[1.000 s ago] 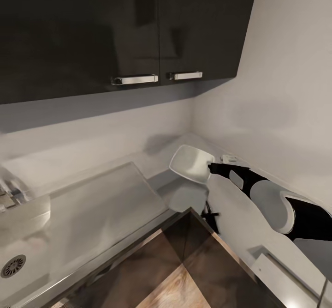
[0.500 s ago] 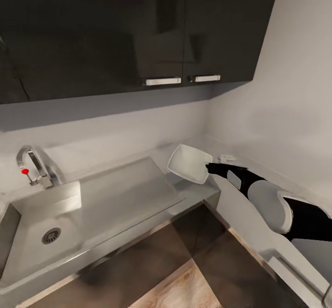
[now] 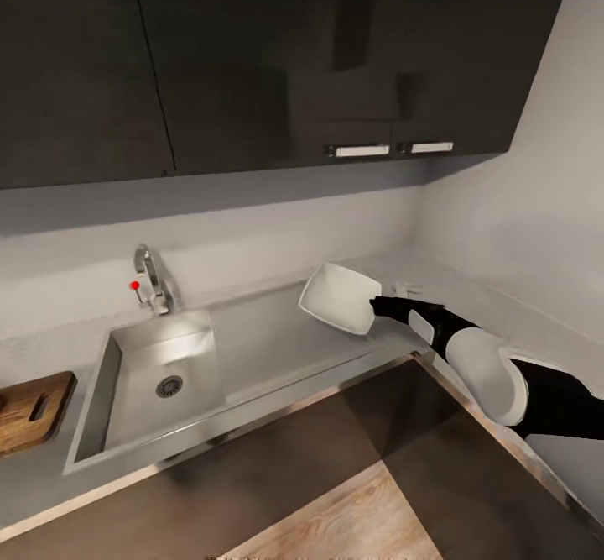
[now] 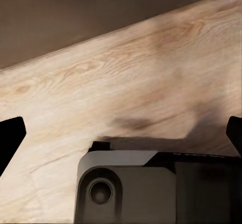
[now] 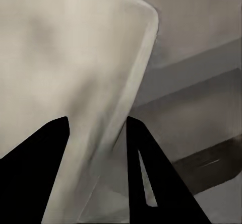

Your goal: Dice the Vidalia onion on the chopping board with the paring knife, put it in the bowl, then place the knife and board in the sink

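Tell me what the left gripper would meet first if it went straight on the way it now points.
Probably the wood floor: the left wrist view looks along the left gripper at pale planks, with nothing between its open jaws and them. Depth is unclear, so this is a judgement.

The robot's right arm (image 3: 495, 367) wears glossy black segments broken by a rounded white shell and a small white panel near the wrist, tapering to slim black jaws. In the left wrist view, a grey housing (image 4: 126, 189) carries a round recessed fitting.

Chopping board (image 3: 29, 413) on grey countertop (image 3: 50, 480)
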